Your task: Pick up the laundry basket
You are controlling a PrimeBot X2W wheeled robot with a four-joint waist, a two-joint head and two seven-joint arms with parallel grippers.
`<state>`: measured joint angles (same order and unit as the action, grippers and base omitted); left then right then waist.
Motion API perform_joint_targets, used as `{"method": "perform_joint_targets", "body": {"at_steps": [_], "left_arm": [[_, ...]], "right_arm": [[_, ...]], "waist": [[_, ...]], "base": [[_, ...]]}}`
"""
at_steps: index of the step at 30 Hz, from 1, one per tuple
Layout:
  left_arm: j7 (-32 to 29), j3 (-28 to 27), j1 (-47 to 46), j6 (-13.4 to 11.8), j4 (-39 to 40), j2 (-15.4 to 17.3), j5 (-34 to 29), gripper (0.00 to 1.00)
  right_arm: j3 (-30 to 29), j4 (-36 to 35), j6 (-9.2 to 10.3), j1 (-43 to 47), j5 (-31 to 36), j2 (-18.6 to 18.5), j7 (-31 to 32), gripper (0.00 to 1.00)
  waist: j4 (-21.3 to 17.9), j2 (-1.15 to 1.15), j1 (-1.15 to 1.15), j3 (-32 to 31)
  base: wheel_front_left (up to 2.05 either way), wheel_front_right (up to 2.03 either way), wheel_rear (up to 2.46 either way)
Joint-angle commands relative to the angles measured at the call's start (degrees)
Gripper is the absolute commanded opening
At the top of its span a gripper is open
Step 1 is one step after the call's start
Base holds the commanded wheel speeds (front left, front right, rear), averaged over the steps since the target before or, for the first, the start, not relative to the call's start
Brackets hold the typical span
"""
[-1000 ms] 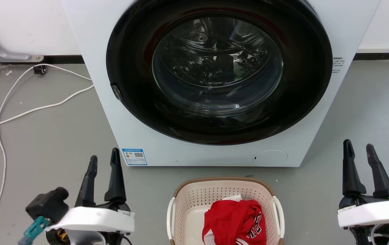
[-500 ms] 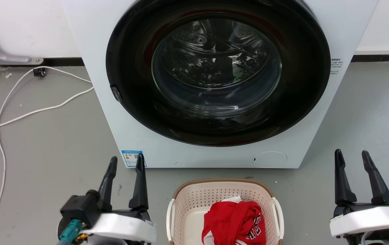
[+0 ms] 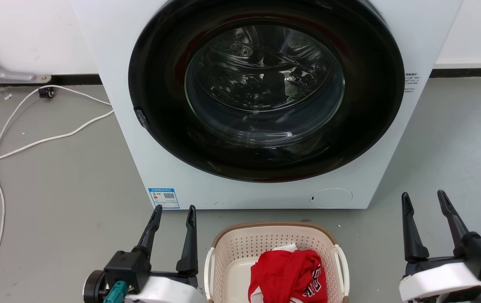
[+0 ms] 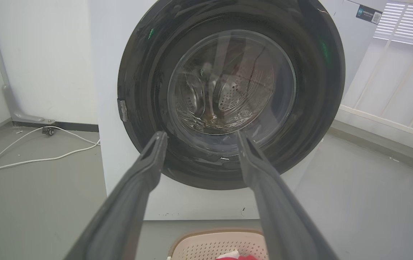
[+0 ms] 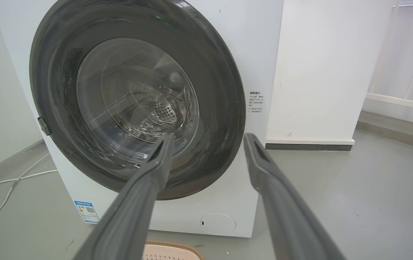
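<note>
Found the laundry basket (image 3: 234, 269) on the grey floor (image 3: 64, 198), just in front of the washing machine (image 3: 240, 195), with a crumpled red garment (image 3: 286, 273) inside. Counted the basket's near end as hidden below the head view's edge. Saw the left hand (image 3: 175, 208) just beside the basket's left handle (image 3: 209, 269), fingers (image 3: 188, 240) spread apart and holding nothing. Saw the right hand (image 3: 422, 194) well apart from the right handle (image 3: 344, 269), likewise spread and empty. Judged the lift not yet begun.

Feared a lopsided grab: with one hand closing ahead of the other, likely to shove the light basket sideways, or tip it and spill the garment. Feared also a pinch on the perforated wall (image 3: 244, 246) or smooth rim (image 3: 272, 225) rather than a handle, likely to slip. Noted little room ahead; risked knocking a hand against the machine's front.
</note>
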<state>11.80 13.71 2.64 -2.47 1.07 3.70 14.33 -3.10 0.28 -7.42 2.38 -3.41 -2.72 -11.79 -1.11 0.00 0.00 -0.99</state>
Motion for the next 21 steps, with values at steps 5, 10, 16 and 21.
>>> {"method": "perform_joint_targets", "body": {"at_steps": [5,10,16,21], "left_arm": [[0.88,0.85,0.26,0.27,-0.21,0.52,-3.3,1.0],[1.45,1.37,0.67,0.53,-0.9,0.31,-4.37,1.0],[2.11,-0.11,1.44,1.6,-1.36,-0.52,-3.41,1.0],[2.63,-1.63,2.52,2.6,-1.56,-0.74,-2.7,1.0]], "right_arm": [[0.49,-0.17,-0.06,0.25,3.38,-0.24,-0.95,1.0],[0.51,-0.51,-0.06,0.54,5.57,-0.25,-1.48,1.0],[0.2,-0.15,-0.06,1.0,5.95,-0.25,-2.08,1.0],[0.28,1.67,-0.06,1.67,3.29,-0.24,-2.61,1.0]], "waist": [[-0.25,0.0,0.0,-0.03],[-0.41,0.0,0.0,-0.06],[-0.53,0.0,0.0,-0.17],[-0.57,0.0,0.0,-0.37]], "base": [[0.0,0.0,0.0],[0.0,0.0,0.0],[0.0,0.0,0.0],[0.0,0.0,0.0]]}}
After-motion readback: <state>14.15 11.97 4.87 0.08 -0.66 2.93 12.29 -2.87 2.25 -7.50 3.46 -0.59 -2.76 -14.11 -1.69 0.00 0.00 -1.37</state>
